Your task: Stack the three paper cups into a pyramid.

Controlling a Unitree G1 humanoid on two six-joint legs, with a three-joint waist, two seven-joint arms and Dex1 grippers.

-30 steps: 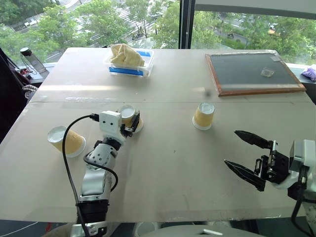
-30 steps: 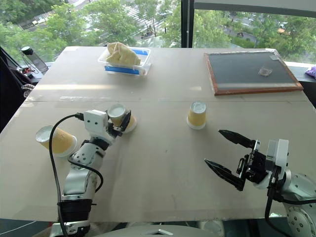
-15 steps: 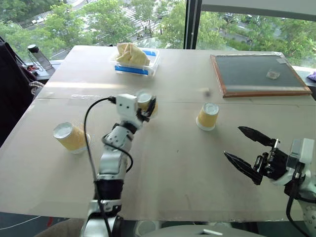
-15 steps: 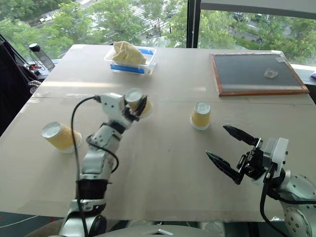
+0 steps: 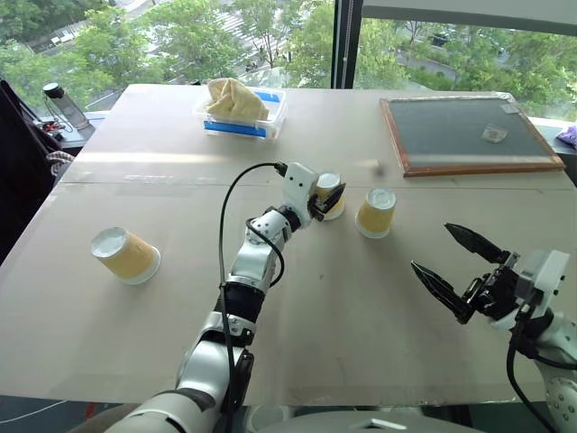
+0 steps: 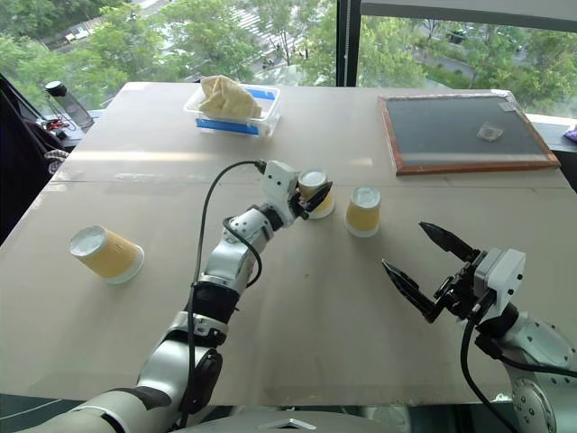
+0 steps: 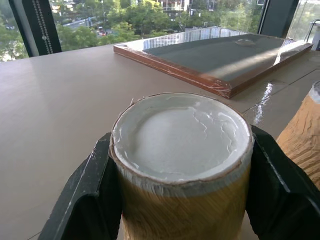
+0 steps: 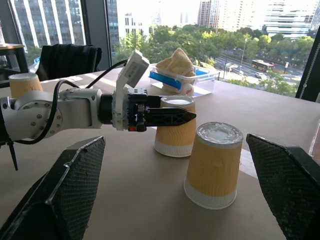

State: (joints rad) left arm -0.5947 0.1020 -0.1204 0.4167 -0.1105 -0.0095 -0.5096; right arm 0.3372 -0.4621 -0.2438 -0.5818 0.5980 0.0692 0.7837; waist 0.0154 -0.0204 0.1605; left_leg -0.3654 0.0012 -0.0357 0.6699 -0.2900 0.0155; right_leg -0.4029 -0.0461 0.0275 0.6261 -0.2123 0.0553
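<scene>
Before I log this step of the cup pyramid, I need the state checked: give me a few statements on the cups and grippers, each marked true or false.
1. The left gripper is shut on a cup. True.
2. The right gripper holds a cup. False: it is open and holds nothing.
3. The held cup is beside the standing cup. True.
4. One cup already sits on top of two others. False: no cup is stacked.
5. The third cup is far to the left, apart from the others. True.
</scene>
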